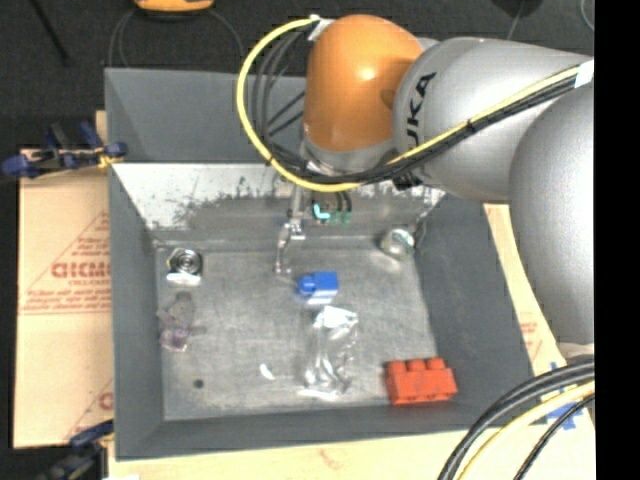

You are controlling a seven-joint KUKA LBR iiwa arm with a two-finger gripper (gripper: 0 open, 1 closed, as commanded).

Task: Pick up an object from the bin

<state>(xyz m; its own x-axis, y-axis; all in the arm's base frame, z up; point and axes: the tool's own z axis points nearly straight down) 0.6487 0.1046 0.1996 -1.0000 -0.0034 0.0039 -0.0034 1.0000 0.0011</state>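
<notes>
My gripper (287, 251) hangs under the arm's orange cover, near the bin's back wall and a little left of centre. A small blue block (317, 286) lies on the floor just in front of it and slightly to the right, apart from it. Further forward of the block lies a crumpled clear plastic bag (330, 353). A small silver round piece (397, 241) rests near the back wall to the gripper's right.
A red toy brick (420, 380) sits at the front right. A shiny metal ring-shaped piece (185, 264) and a pale purple translucent piece (178, 323) lie at the left. A small white scrap (267, 372) lies near the front.
</notes>
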